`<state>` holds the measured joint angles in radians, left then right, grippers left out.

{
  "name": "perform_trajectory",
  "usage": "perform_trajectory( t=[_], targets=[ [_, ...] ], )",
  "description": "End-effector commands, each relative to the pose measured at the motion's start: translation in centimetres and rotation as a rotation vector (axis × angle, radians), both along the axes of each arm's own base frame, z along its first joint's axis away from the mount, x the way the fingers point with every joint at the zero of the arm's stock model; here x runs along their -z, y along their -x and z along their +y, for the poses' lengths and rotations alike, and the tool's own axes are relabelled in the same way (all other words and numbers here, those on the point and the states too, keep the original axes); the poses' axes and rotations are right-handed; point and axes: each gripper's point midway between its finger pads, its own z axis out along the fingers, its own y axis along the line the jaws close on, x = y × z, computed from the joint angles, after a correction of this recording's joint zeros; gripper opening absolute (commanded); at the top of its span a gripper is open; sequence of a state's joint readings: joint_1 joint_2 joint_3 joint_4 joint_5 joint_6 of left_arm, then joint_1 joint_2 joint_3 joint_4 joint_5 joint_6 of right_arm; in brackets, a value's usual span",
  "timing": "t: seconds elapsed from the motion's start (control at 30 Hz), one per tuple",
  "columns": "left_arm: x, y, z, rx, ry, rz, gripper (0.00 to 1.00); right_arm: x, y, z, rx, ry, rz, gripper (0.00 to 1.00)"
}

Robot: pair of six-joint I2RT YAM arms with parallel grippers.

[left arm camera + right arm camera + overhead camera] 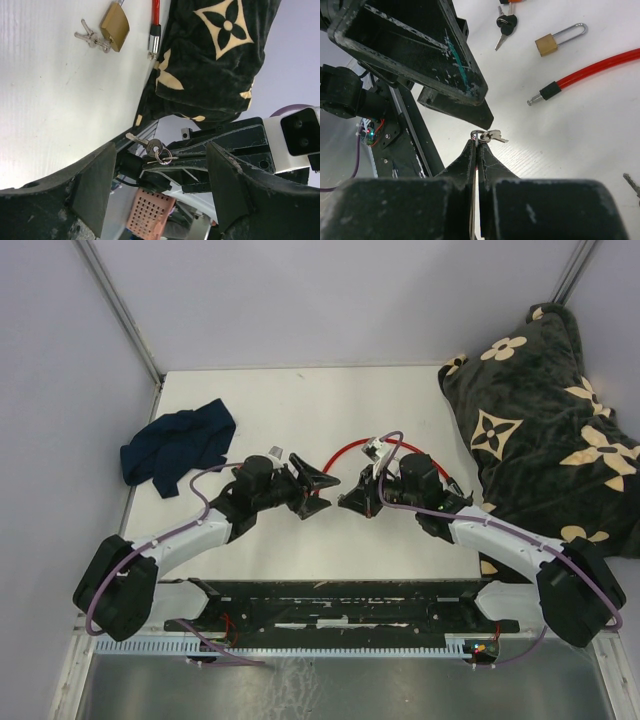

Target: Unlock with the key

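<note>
A small silver key [492,135] hangs on a ring pinched at the tips of my right gripper [477,145], which is shut on that ring. The same key [150,146] shows in the left wrist view, in front of my left gripper [162,165]. That gripper's fingers [95,185] stand wide open on either side and touch nothing. The two grippers face each other tip to tip over the table's middle, left [318,490] and right [347,503]. A brass padlock [547,44] lies on the table beyond them, with a small bunch of keys [90,39] beside it.
A red cable lock [600,70] curves across the table by the padlock. Black-headed keys [505,25] lie farther off, and another key [632,182] at the right. A black flowered blanket [540,410] fills the right side. A dark blue cloth [180,445] lies at the left.
</note>
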<state>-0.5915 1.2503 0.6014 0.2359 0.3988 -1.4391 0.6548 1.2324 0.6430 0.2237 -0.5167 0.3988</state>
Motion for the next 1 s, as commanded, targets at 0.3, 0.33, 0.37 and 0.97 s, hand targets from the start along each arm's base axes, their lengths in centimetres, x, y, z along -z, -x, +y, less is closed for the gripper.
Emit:
perform_trajectory(
  t=[0.3, 0.33, 0.37, 0.97],
  targets=[
    [-0.8, 0.4, -2.1, 0.02, 0.138, 0.087, 0.74, -2.6, -1.2, 2.4, 0.026, -0.109, -0.08, 0.03],
    [-0.9, 0.3, -2.1, 0.012, 0.152, 0.082, 0.72, -2.6, -1.1, 2.5, 0.022, -0.108, -0.081, 0.03],
    [-0.9, 0.2, -2.1, 0.004, 0.16, 0.078, 0.69, -2.5, -0.9, 2.7, 0.016, -0.107, -0.077, 0.03],
    [-1.9, -1.2, -0.9, -0.065, 0.111, -0.094, 0.05, -0.7, 1.1, 0.9, 0.046, -0.08, -0.055, 0.04]
  ],
)
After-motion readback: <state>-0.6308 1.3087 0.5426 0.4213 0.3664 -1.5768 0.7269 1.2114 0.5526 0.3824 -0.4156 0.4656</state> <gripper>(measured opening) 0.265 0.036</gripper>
